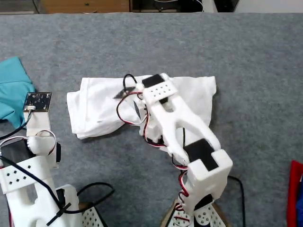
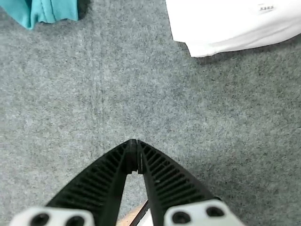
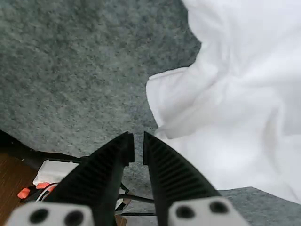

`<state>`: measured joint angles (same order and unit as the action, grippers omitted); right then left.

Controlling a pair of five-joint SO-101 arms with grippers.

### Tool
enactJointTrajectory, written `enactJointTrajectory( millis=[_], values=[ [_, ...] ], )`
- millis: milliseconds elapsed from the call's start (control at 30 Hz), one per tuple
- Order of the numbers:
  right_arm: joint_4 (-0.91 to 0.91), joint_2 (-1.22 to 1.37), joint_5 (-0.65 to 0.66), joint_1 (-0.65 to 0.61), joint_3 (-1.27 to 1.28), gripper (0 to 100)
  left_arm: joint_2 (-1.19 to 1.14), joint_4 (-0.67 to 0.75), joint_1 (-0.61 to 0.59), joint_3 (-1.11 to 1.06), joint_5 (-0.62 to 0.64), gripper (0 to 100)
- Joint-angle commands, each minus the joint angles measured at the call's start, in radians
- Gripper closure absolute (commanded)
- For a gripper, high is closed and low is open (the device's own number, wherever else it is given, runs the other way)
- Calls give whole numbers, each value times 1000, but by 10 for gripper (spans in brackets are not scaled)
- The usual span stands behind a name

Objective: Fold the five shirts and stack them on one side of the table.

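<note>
A white shirt (image 1: 97,111) lies crumpled and partly folded in the middle of the grey table; it also shows in the left wrist view (image 2: 235,23) and the right wrist view (image 3: 235,94). A teal shirt (image 1: 12,90) lies at the left edge (image 2: 42,9). My right gripper (image 3: 138,141) hangs over the white shirt's near edge, its fingers all but shut with a narrow slit and nothing in it. My left gripper (image 2: 135,153) is shut and empty above bare cloth, between the teal shirt and the white shirt.
A red and blue fabric bundle (image 1: 296,194) lies at the table's right edge. The right arm (image 1: 180,127) stretches across the white shirt, with red, black and white cables (image 1: 125,113) looping over it. A white arm base part with orange connectors (image 3: 47,176) sits below the right gripper.
</note>
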<state>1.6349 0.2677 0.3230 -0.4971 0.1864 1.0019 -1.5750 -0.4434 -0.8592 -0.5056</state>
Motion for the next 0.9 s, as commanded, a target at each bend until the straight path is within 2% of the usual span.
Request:
enactJointTrajectory(
  millis=[0,400,533,733,867],
  values=[
    [-12,-76,-6,-13,30,944,12,-6,-12,11,-8,981],
    [61,-360,2,-5,30,943,12,-17,-28,48,-8,981],
    [101,-438,81,-4,33,943,12,-17,-74,101,-3,981],
    [112,-556,259,62,31,945,13,-14,-123,114,-5,981],
    [98,-644,270,116,31,945,13,-20,-170,140,-6,981]
  ],
)
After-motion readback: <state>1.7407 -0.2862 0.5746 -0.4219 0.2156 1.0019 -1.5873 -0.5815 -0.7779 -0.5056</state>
